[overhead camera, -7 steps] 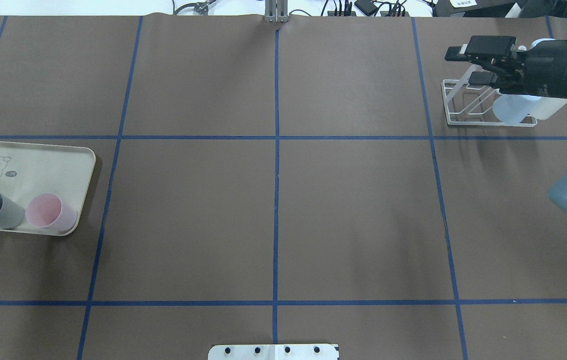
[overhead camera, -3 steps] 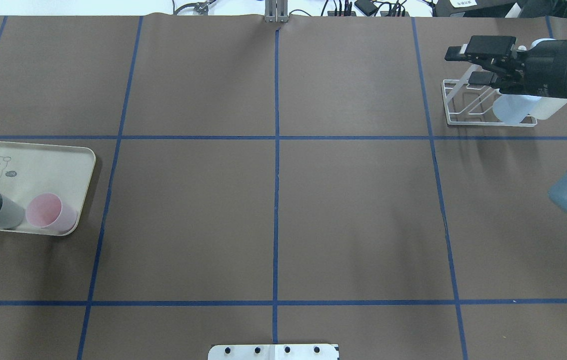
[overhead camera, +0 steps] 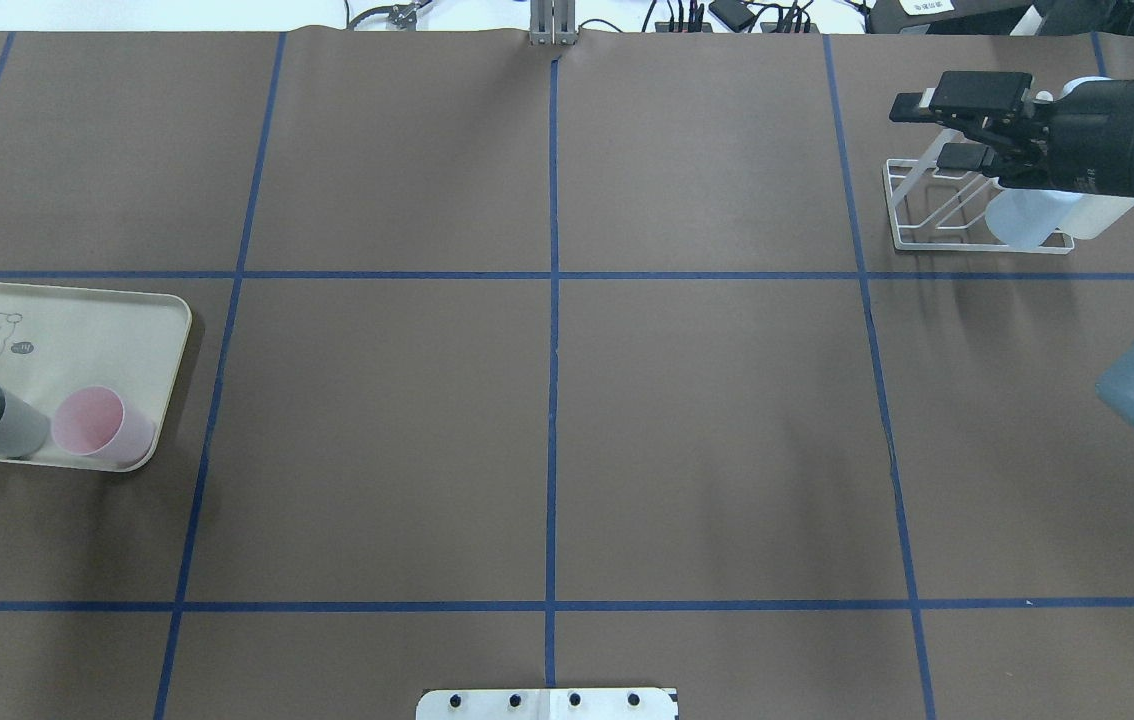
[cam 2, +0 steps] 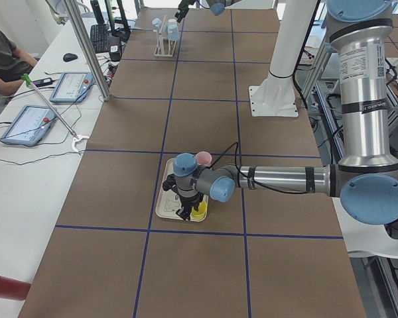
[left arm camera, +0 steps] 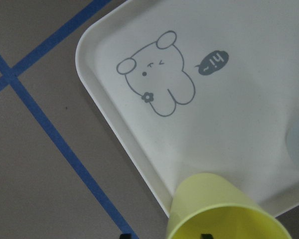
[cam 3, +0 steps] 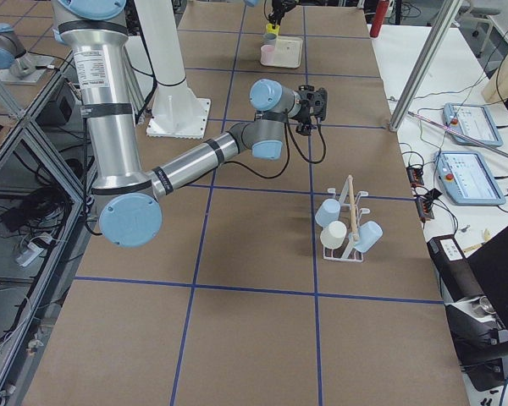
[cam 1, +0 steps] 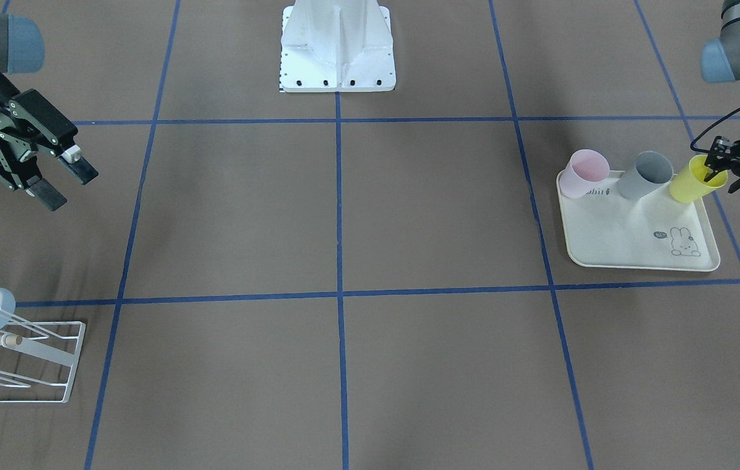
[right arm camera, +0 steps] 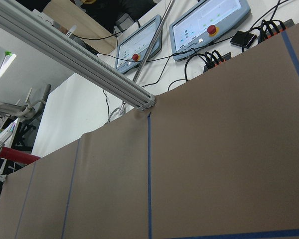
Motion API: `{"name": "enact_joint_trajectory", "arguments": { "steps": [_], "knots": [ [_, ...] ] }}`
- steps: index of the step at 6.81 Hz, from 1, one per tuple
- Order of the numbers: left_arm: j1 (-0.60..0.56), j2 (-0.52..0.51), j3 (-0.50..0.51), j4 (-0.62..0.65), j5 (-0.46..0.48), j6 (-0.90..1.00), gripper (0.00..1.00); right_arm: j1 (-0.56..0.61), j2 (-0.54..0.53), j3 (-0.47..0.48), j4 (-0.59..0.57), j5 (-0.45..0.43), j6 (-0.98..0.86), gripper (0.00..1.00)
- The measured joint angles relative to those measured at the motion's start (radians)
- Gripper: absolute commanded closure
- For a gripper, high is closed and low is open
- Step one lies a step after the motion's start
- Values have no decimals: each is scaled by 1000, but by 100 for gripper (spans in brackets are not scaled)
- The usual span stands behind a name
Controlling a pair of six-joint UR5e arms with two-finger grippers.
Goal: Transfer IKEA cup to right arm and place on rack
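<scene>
Left gripper (cam 1: 721,177) straddles the yellow IKEA cup (cam 1: 690,186)'s rim at the rabbit-print tray (cam 1: 631,251)'s corner, jaws apparently not yet pinched. One pink cup (cam 1: 584,171) and one grey cup (cam 1: 647,175) stand alongside. Right gripper (cam 1: 70,185) hangs spread and empty, apart from the rack (cam 1: 50,356) bearing three pale cups (cam 3: 334,235).

Even, diffuse overhead light covers the matte brown tabletop (overhead camera: 707,420). The cream tray (overhead camera: 87,320) casts a narrow, soft shadow along its side toward the tabletop's middle. Far across from the tray, faint streaked shadows lie beside the rack (overhead camera: 927,215). In the left wrist view the tray's print is sharp, while the yellow cup (left arm camera: 224,209) at the tray's edge, close to the lens, looks slightly soft.
</scene>
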Motion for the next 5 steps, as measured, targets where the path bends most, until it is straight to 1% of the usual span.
{"name": "enact_joint_trajectory", "arguments": {
  "steps": [3, 5],
  "knots": [
    [1, 2, -26, -1, 2, 11, 100, 0, 0, -1, 0, -1, -1, 0],
    [-19, 12, -92, 6, 7, 27, 100, 1, -1, 2, 1, -2, -2, 0]
  ]
}}
